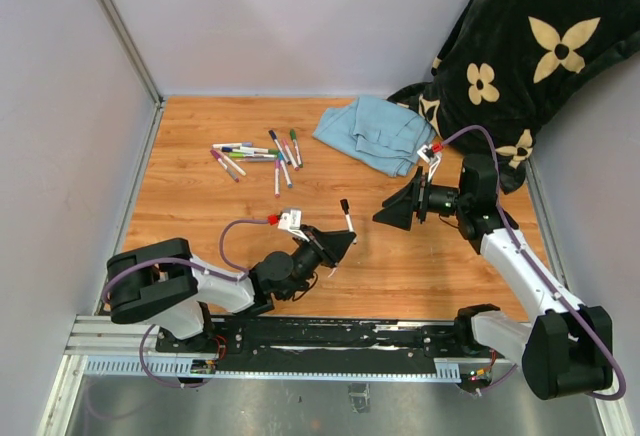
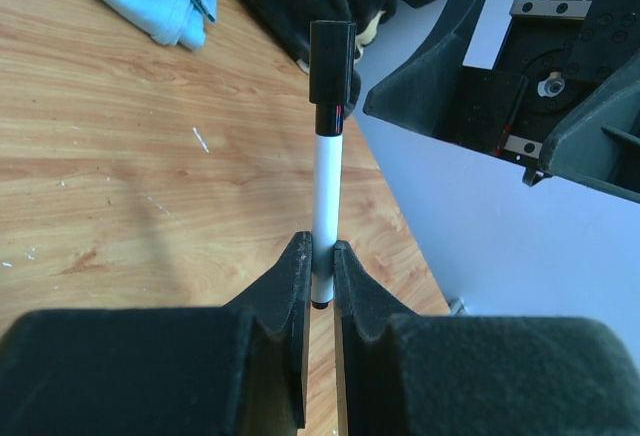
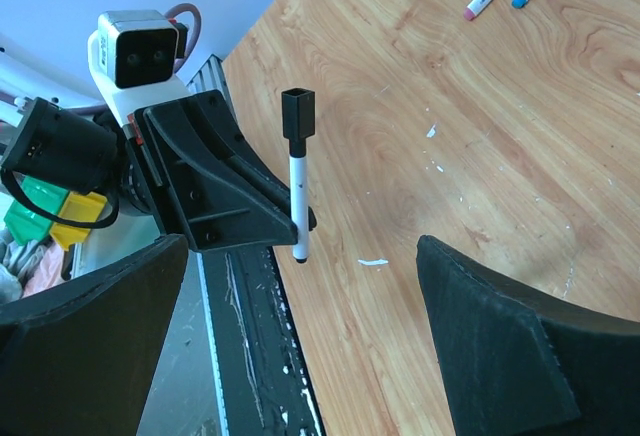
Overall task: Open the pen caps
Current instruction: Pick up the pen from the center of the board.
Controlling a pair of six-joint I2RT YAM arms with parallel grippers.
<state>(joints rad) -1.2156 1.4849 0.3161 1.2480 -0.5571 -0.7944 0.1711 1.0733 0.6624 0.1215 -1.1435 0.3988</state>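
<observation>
1. The left pincer (image 2: pixel 320 256) is pressed together on the lower end of a thin white pen (image 2: pixel 326 186), pinching the barrel just above its bottom tip.
2. The pen stands roughly upright out of that pincer, lifted off the wooden counter (image 1: pixel 200 216). Its black cap (image 2: pixel 332 61) is seated on the top end.
3. Measured from the blue cloth (image 1: pixel 375 134), the held pen and its cap are on the cloth's near side, toward the robot, and a little to its left.
4. The right pincer (image 1: pixel 385 218) is spread wide with nothing between its fingers. It hangs on the near side of the cloth's right end and points leftward at the capped pen, near it but apart.
5. In the right wrist view the black cap shows beyond the gap between the two spread fingers (image 3: pixel 500 336), touched by neither.
6. A scatter of loose pens (image 1: pixel 255 156) lies flat on the counter to the left of the cloth, close to it but not touching.
7. Their coloured caps (image 1: pixel 293 136) show as green, blue, purple and pink ends. They are too small to tell whether each pen has one.
8. A black blanket with cream flowers (image 1: pixel 530 46) is heaped to the right of and behind the cloth, against its right edge.
</observation>
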